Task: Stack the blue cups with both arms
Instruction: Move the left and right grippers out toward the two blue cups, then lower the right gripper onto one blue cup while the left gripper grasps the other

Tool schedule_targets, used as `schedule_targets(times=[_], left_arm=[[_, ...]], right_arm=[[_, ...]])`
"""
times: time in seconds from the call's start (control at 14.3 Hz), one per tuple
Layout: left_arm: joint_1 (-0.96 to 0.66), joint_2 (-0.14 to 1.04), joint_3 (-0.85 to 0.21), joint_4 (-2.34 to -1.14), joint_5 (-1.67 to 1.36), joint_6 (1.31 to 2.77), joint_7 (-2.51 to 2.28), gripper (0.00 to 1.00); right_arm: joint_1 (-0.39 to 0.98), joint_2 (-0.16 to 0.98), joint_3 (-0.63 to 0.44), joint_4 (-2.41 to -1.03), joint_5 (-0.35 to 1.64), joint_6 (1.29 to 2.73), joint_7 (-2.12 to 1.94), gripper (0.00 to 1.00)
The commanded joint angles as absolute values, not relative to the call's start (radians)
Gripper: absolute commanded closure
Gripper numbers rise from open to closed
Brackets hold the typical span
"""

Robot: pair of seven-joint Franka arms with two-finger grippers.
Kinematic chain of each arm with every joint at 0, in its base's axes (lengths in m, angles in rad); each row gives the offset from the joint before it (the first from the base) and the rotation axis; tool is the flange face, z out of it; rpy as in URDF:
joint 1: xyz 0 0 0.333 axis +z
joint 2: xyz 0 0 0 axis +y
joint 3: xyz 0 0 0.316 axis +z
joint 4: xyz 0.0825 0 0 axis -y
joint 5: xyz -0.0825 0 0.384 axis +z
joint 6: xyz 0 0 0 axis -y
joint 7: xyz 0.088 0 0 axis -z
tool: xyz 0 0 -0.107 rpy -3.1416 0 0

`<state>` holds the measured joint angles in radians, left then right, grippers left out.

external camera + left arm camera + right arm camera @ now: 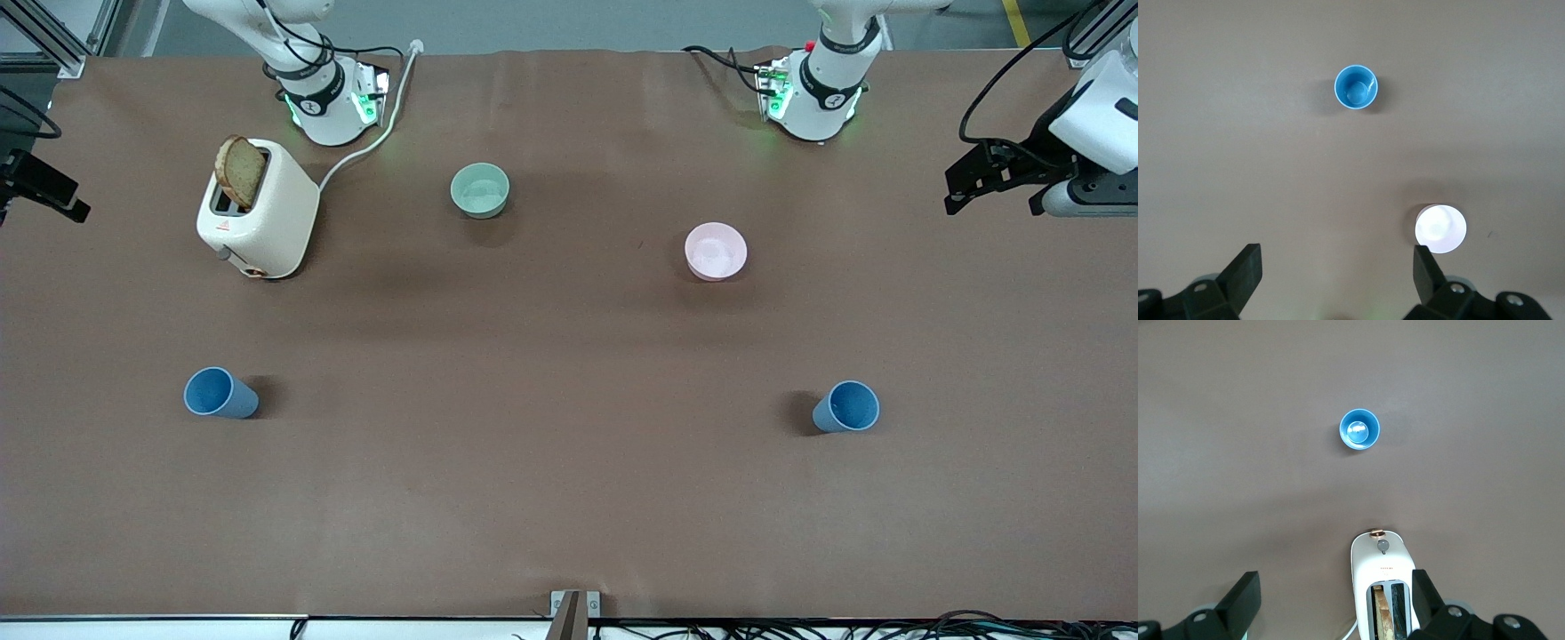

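cups: one blue cup [220, 394] sat upright near the toaster [258, 209], other blue cup [846, 407] near the pink bowl [716, 251], well apart.
left gripper [1338, 270]: spread, high over table.
right gripper [1337, 595]: spread, over toaster.

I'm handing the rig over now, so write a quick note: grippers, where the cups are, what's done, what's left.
Left gripper: open, empty, high over the table above the pink bowl.
Right gripper: open, empty, high above the toaster.
Cups: both upright and apart, one toward the right arm's end, the other toward the left arm's end, both nearer the front camera than the bowls.
Done: nothing.
Left: grasp both cups, stack them.
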<state>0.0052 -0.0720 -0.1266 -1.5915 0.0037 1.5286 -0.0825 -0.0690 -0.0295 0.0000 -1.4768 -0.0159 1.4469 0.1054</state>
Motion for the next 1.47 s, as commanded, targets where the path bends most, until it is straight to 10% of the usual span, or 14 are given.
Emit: schedule_targets(times=[0.0, 0.56, 1.19, 1.4], left_arm=[[0.006, -0.069, -0.130, -1.577, 0.020, 1.520, -0.086, 0.00], [0.017, 0.182, -0.129, -1.569, 0.118, 1.744, -0.097, 0.00], [0.041, 0.527, -0.129, -1.598, 0.114, 2.065, -0.255, 0.01], [0.041, 0.571, -0.132, -1.598, 0.114, 2.074, -0.261, 0.28]], right_arm=[[-0.057, -0.035, -0.005, -1.482, -0.012, 1.451, 0.121, 0.00], [-0.058, -0.032, -0.005, -1.482, -0.014, 1.450, 0.112, 0.00], [-0.130, 0.287, -0.012, -1.561, -0.025, 1.760, -0.067, 0.00], [-0.155, 0.347, -0.012, -1.687, -0.023, 2.035, -0.135, 0.00]])
